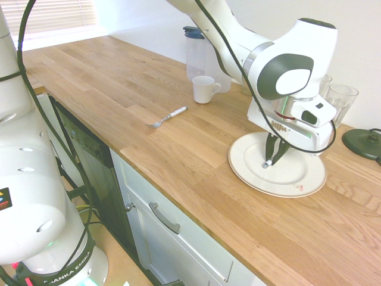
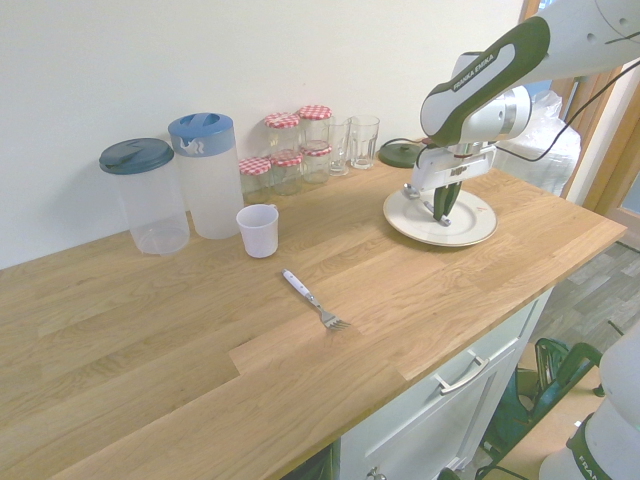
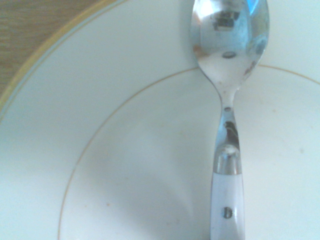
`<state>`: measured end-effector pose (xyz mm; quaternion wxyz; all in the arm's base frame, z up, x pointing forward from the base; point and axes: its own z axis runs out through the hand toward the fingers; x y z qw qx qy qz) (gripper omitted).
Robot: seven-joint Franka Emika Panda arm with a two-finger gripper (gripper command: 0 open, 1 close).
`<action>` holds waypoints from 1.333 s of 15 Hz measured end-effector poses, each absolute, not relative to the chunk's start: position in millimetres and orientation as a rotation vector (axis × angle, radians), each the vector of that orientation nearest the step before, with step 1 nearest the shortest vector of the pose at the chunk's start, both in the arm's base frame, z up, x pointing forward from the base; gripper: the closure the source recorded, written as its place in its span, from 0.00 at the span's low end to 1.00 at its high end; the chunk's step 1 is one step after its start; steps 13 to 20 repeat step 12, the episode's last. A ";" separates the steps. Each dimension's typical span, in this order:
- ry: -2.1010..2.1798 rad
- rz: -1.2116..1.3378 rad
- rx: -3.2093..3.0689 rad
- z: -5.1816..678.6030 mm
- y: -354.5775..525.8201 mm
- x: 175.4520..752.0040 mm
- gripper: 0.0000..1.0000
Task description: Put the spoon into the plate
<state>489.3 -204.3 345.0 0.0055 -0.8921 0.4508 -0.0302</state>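
The cream-white plate [image 1: 309,176] [image 2: 478,226] lies near the right end of the wooden counter. My gripper [image 1: 275,149] [image 2: 443,207] hangs straight above the plate's middle, pointing down, shut on the silver spoon [image 1: 267,162]. The spoon's bowl end reaches down to the plate surface or just above it; contact is not clear. In the wrist view the spoon [image 3: 229,50] stretches across the plate [image 3: 125,165], its shiny bowl over the inner gold ring.
A silver fork [image 1: 169,117] [image 2: 313,299] lies on the counter's middle. A white mug [image 1: 204,89] [image 2: 259,230], two lidded plastic jugs [image 2: 205,175], jars [image 2: 285,150] and glasses [image 1: 341,98] stand along the wall. A dark round base [image 1: 363,143] sits behind the plate.
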 end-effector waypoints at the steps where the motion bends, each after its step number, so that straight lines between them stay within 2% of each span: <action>1: 1.403 -0.096 -2.797 345.1 -201.7 491.0 0.00; 8: 1.404 -0.104 -2.807 351.3 -200.5 490.8 0.00; 12: 1.355 -0.084 -2.838 405.5 -168.9 480.6 0.00; 20: 1.355 -0.084 -2.838 405.5 -168.9 480.6 0.00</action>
